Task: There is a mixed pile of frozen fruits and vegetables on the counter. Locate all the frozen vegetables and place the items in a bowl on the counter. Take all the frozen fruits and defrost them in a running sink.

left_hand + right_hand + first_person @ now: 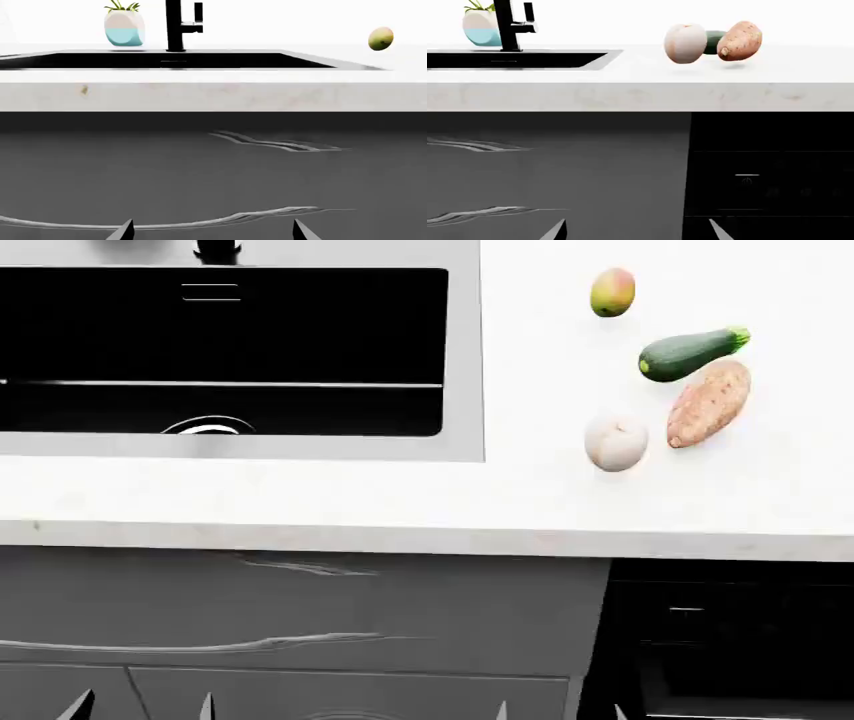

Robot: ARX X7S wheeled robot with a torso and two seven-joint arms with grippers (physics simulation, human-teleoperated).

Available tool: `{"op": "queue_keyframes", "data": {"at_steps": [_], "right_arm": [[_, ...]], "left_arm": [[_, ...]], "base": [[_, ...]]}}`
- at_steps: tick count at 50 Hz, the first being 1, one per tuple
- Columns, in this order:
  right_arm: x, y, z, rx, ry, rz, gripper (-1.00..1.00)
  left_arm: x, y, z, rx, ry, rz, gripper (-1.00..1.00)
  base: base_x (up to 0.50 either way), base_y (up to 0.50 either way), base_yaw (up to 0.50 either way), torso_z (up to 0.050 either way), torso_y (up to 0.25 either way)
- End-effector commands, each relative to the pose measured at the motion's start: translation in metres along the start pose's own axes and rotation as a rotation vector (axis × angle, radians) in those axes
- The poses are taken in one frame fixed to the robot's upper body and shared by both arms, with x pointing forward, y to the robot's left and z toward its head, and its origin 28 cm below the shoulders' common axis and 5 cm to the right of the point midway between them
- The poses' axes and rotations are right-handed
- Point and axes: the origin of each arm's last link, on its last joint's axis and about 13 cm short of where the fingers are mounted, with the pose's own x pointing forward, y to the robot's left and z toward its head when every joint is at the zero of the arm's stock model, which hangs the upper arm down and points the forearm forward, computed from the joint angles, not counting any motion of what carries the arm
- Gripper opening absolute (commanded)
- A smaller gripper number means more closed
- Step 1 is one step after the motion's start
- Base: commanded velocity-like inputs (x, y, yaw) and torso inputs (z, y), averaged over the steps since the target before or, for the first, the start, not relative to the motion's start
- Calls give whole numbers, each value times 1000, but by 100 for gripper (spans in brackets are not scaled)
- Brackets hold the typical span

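White speckled counter carries all four items, none sorted yet. Mango sits farthest back, apart from the rest. Zucchini lies just behind the sweet potato, the two near or touching, can't tell which. Pale round fruit sits just beside the sweet potato's narrow end, nearest the front edge. Sink is well to the left of the pile, basin dark, no water visible in it; black tap shows in the wrist views next to a small white and blue planter. Bowl not in view anywhere.

Left gripper and right gripper both hang low in front of the grey cabinet fronts, below counter level, jaws spread wide, nothing held.

Risks, as I judge them: arms have to rise past the counter lip, so a fingertip could clip the edge. Round fruit is close to the front edge and likely rolls, so a nudge could send it off. Tight cluster means grabbing one piece may shove its neighbours. Tap looks off, so dropping fruit in without running it leaves defrosting undone. Bowl unseen, so the vegetables have no known target yet.
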Motion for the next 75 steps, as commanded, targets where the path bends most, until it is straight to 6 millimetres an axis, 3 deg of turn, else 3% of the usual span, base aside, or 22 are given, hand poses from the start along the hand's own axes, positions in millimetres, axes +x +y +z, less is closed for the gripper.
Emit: {"op": "queue_keyframes", "data": {"at_steps": [1, 20, 63, 75], "right_arm": [[1, 0, -1, 1, 2, 1, 100], [0, 0, 0, 6, 22, -7, 100], [1, -1, 1, 3, 22, -14, 100], [0, 0, 0, -5, 27, -16, 100]], "left_arm": [[0, 0, 0, -2, 1, 0, 100], [-2, 2, -1, 9, 6, 4, 100], [1, -1, 2, 5, -2, 1, 100], [-1, 1, -1, 13, 2, -3, 100]], "base": [[0, 0, 0, 0, 0], [0, -6, 0, 0, 0], [0, -449, 0, 0, 0], [0, -29, 0, 0, 0]]}}
